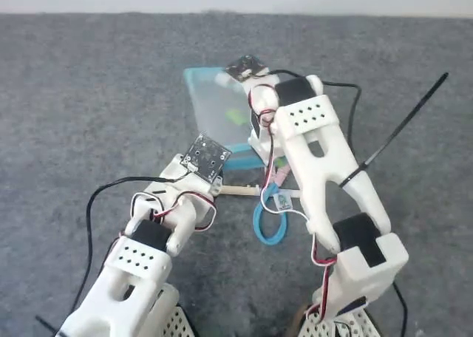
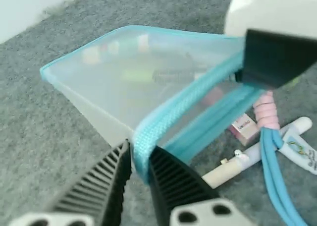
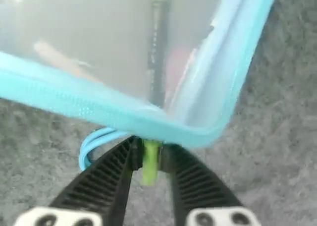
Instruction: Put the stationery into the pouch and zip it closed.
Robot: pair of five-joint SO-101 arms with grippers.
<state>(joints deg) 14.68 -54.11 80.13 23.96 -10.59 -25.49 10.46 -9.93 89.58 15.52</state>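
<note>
A translucent pouch (image 1: 213,108) with a teal zipper edge lies mid-table, several items showing through it. My left gripper (image 2: 140,172) is shut on the pouch's teal zipper band (image 2: 173,117) at its near corner, lifting the edge. My right gripper (image 3: 150,155) is shut on a green pen (image 3: 150,166), whose dark front part (image 3: 158,52) lies inside the pouch (image 3: 84,42) past the open rim. In the high view the right gripper (image 1: 260,141) sits at the pouch's near right edge.
On the grey carpet beside the pouch lie a cream and white pen (image 2: 247,159), a pink eraser (image 2: 242,127) and a blue looped cord (image 1: 270,222) with a pink coil (image 2: 267,114). Black cables trail off both arms.
</note>
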